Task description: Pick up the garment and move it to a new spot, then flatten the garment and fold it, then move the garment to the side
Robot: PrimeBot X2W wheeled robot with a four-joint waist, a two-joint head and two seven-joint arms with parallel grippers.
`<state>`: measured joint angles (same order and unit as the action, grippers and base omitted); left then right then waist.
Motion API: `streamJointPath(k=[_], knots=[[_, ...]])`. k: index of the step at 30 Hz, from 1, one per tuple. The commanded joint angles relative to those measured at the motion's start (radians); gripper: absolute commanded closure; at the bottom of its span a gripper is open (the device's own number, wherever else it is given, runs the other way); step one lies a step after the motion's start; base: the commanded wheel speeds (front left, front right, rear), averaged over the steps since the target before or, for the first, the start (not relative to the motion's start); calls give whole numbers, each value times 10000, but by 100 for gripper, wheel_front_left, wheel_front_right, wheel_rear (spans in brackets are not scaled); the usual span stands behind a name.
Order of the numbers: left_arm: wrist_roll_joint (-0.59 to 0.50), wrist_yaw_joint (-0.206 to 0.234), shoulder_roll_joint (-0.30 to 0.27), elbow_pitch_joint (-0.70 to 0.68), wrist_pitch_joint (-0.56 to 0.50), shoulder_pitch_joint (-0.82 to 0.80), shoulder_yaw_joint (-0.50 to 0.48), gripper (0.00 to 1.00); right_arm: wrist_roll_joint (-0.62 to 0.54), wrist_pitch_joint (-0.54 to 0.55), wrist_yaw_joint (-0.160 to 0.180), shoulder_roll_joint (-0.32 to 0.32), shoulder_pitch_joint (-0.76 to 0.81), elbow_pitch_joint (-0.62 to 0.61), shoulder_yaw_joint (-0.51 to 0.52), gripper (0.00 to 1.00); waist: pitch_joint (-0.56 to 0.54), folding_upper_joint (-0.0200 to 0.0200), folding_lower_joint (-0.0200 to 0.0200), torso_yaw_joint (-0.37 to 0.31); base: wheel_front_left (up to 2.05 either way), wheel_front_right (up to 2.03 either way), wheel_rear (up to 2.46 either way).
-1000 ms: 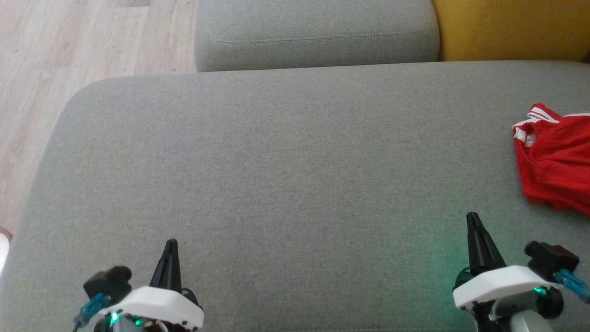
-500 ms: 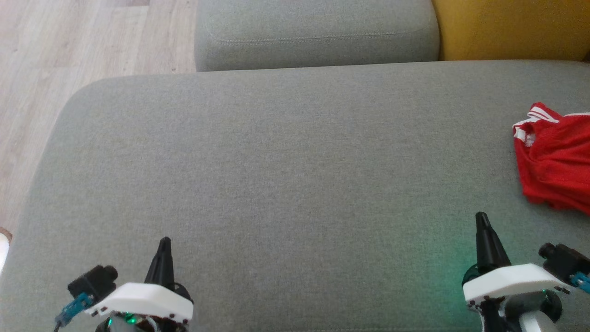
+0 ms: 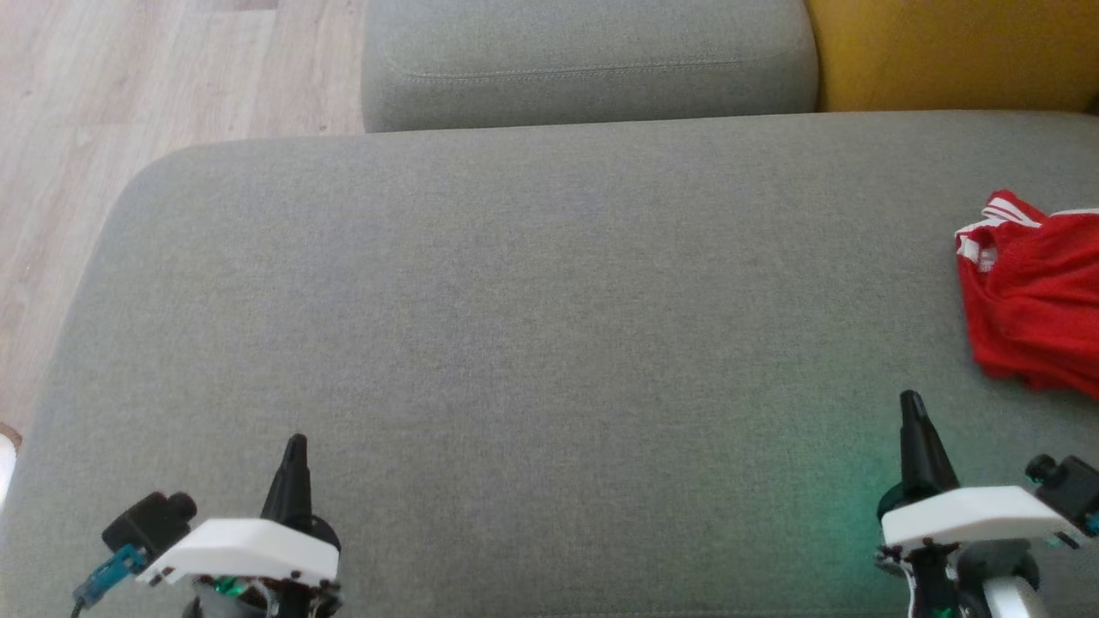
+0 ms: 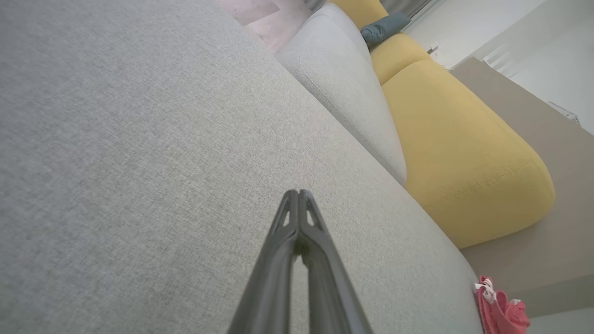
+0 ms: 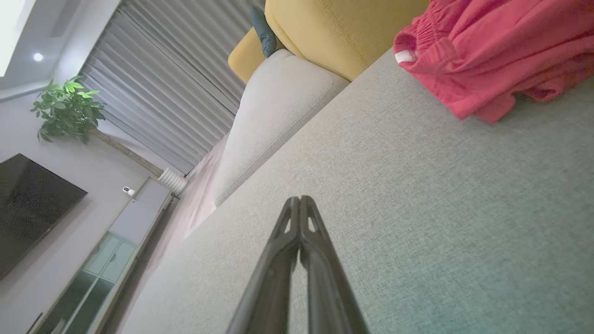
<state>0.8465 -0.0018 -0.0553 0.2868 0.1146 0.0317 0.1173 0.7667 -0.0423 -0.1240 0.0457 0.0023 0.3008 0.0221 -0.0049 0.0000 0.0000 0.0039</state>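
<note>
one red garment (image 3: 1030, 300) with white trim, bunched, lying on the large grey cushion (image 3: 532, 300) at its right edge; one smaller grey cushion (image 3: 584, 60) and one yellow cushion (image 3: 944, 51) along its far side. two grippers: left gripper (image 3: 295, 441) over the large grey cushion's near left part, right gripper (image 3: 910, 400) over its near right part, near the garment but apart from it. each has its two dark fingers pressed together tip to tip, pinching nothing.

The left claw (image 3: 295, 441) and right claw (image 3: 910, 397) share black tapered fingers (image 3: 288, 491), white shells (image 3: 249, 548) (green-lit) and blue-cabled cameras (image 3: 148, 520).
</note>
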Motion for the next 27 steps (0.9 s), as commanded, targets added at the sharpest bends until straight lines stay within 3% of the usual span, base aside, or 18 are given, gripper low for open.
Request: streamJointPath(k=[1, 27], knots=[[271, -134, -90, -348, -73, -594, -245, 100, 310, 49, -29, 79, -607, -379, 1, 100, 2, 0, 0, 0, 0, 0, 0], [3001, -552, -96, -376, -808, -878, -915, 100, 3272, 572, -43, 89, -783, -446, 305, 100, 30, 0, 0, -14, 0, 0, 0]])
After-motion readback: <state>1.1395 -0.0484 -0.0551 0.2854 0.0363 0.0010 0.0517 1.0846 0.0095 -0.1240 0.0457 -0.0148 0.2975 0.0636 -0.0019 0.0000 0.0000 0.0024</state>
